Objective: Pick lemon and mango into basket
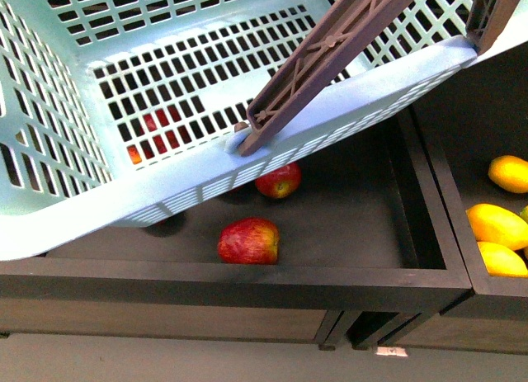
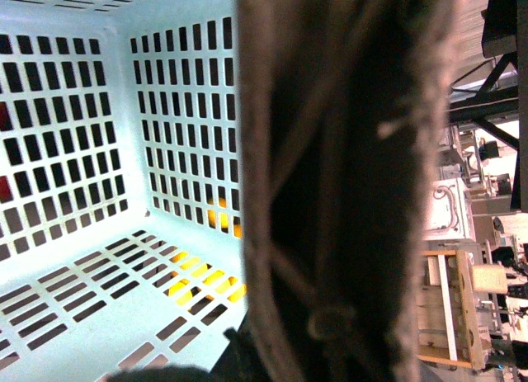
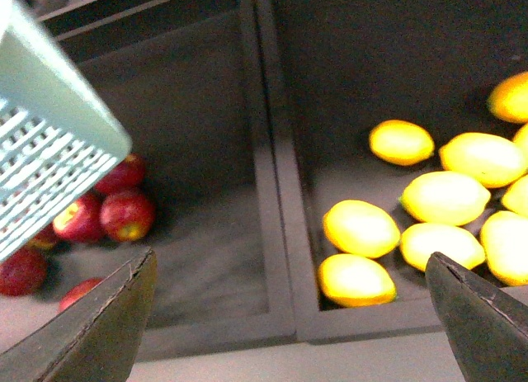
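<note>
readable text: none in any view
basket (image 1: 165, 184): plain teal plastic, no print or logo could be read on walls or rim
handle (image 1: 330, 56): brown ribbed moulding, no lettering legible; a dark blur in the left wrist view
white tag (image 1: 391, 351): small tag low on the dark counter front, marks on it too tiny to read
bin wall (image 1: 247, 285): dark and plain, no readable label or number
background equipment (image 2: 483, 196): seen in the left wrist view, blurred, any writing on it was illegible
right wrist view: showed no legible text or signs
</note>
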{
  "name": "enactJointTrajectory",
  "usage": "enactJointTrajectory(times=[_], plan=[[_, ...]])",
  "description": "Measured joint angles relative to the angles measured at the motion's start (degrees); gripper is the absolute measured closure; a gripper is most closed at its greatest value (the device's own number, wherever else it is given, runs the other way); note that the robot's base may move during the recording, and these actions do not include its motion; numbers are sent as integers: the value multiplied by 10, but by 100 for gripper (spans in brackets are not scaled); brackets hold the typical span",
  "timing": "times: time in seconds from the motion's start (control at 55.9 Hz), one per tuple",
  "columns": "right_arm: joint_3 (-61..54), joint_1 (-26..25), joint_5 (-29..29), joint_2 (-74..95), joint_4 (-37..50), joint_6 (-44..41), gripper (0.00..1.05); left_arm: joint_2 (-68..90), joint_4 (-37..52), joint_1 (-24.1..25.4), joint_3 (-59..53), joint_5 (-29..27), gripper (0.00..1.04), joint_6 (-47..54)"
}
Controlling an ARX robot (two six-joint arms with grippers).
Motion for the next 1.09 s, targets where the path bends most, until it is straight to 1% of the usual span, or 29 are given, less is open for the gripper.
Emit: enactJointTrajectory(times=[0.036, 0.089, 0.215, 0.268, 0.322, 0.376, 0.465, 0.644, 1.091], plan=[[28, 5, 12, 63, 14, 12, 9, 0, 0, 0, 0, 0, 100, 0], [57, 11, 16, 123, 16, 31, 9, 0, 0, 0, 0, 0, 100, 0], [137, 28, 59, 271, 15, 80, 9, 0, 0, 0, 0, -2, 100, 0], [191, 33, 90, 349, 1, 121, 9, 0, 0, 0, 0, -2, 100, 0], [231, 36, 99, 396, -17, 154, 9, 0, 0, 0, 0, -1, 100, 0], [279, 41, 115, 455, -41, 204, 9, 0, 0, 0, 0, -1, 100, 0], [327, 48, 120, 520, -59, 257, 9, 0, 0, 0, 0, -1, 100, 0], [349, 47, 118, 567, -65, 306, 9, 0, 0, 0, 0, -2, 100, 0], [416, 41, 113, 644, -79, 322, 9, 0, 0, 0, 0, 0, 100, 0]])
